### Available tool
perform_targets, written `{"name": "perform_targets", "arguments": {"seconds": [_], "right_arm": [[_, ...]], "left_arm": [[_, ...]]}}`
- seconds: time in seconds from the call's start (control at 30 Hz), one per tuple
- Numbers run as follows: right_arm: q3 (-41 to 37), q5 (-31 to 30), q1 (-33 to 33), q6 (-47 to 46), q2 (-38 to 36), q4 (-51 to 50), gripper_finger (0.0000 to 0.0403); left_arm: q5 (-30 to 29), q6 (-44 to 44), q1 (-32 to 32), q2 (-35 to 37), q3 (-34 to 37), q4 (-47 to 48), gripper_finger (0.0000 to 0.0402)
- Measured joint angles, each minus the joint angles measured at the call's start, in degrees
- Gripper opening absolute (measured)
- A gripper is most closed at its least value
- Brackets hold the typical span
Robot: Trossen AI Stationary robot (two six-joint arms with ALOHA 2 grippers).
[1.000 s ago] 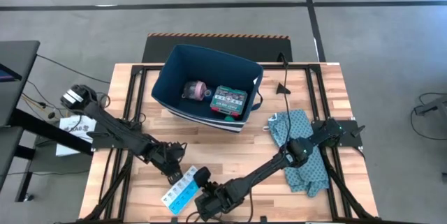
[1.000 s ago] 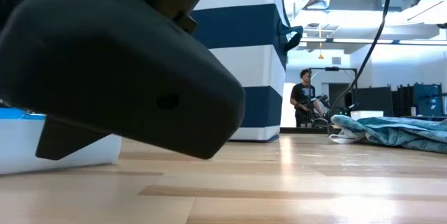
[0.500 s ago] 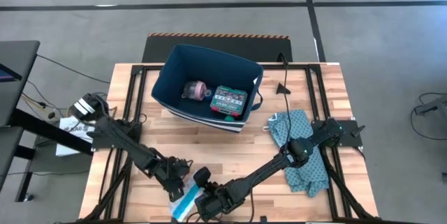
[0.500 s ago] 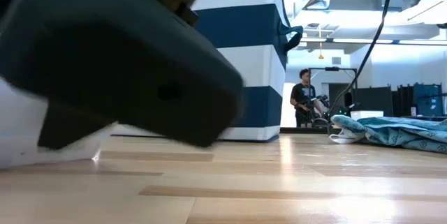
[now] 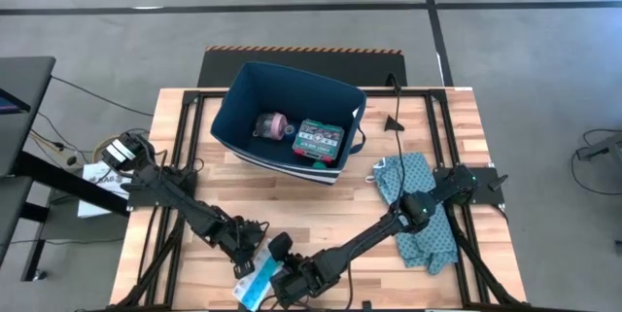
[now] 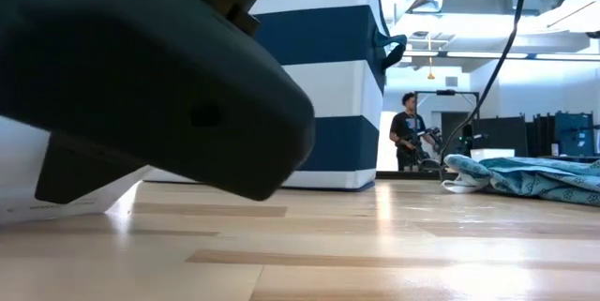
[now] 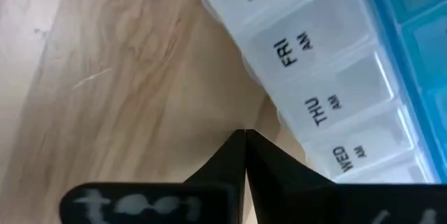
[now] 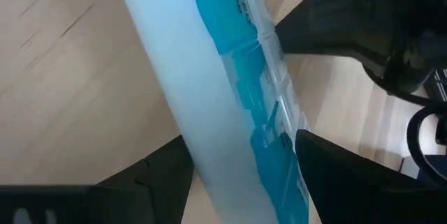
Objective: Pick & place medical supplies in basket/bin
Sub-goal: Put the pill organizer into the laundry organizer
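Observation:
The light-blue pill organizer (image 5: 255, 285) is at the table's near edge, tipped up off the wood in the low view (image 6: 56, 174). My right gripper (image 5: 274, 278) has a finger on each side of it (image 8: 237, 168). My left gripper (image 5: 248, 246) is shut, its tips (image 7: 244, 137) at the organizer's clear-lidded long side (image 7: 314, 105). The navy bin (image 5: 233, 118) stands at the table's far middle, with the pink roll (image 5: 272, 125) and the green-red flat box (image 5: 319, 140) lying on its floor. The other supplies are out of view. My left gripper touches the organizer's long side by the THU compartment (image 7: 269, 123) with its shut fingertips, coming from the table's left. My right gripper is part open around the organizer, not yet pinching it, one finger (image 8: 164, 175) on the white side and one (image 8: 328, 168) on the blue-lidded side (image 8: 279, 147); the organizer sits tilted.
A teal patterned cloth (image 5: 418, 210) lies on the table's right side. The bin's striped wall (image 6: 328, 85) rises behind the grippers in the low view. A person (image 6: 409, 130) stands far off in the room. Bare wood (image 5: 321, 205) lies between the bin and the grippers.
My left gripper has moved toward the near edge, up to the organizer. The organizer lay flat with its blue lids up; it has since tipped up on one side and shifted a little toward the near edge, and less of it shows from above.

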State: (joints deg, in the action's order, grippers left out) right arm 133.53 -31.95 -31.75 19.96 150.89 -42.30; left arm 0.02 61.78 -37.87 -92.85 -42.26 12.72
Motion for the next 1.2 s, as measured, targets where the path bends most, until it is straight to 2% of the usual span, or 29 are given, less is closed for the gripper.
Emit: {"name": "perform_targets", "arguments": {"seconds": [0.13,0.33,0.4,0.53,0.7,0.8,0.87,1.07,1.2], "right_arm": [[0.0,-0.7,0.0,1.1,0.0,0.0,0.0218],[0.0,-7.7,-0.2,4.5,0.0,-0.1,0.0137],[0.0,-9.7,-0.4,5.5,0.1,0.0,0.0137],[0.0,-8.8,0.2,6.2,0.1,1.0,0.0137],[0.0,-11.3,0.3,5.7,0.0,-0.4,0.0164],[0.0,-12.0,0.0,5.5,-1.0,-2.3,0.0153],[0.0,-12.6,-0.4,5.3,-2.0,-4.5,0.0136],[0.0,-14.5,-2.1,0.1,-7.4,-12.5,0.0135],[0.0,-18.6,-3.4,-4.5,-13.0,-20.4,0.0154]], "left_arm": [[-0.3,0.2,0.1,0.1,0.0,0.5,0.0001],[-0.5,0.1,0.2,0.1,0.0,0.3,0.0000],[-0.5,0.1,0.2,0.1,0.0,0.2,0.0000],[0.4,0.1,0.2,0.1,0.0,0.2,0.0000],[0.1,1.6,0.2,0.8,0.0,0.8,0.0000],[-1.1,3.0,0.2,2.8,0.0,3.0,0.0000],[-3.0,4.1,0.1,5.0,0.0,6.3,0.0000],[-9.4,6.9,-0.4,14.9,0.0,14.9,0.0000],[-14.5,6.9,-1.5,23.6,0.0,17.1,0.0000]]}}
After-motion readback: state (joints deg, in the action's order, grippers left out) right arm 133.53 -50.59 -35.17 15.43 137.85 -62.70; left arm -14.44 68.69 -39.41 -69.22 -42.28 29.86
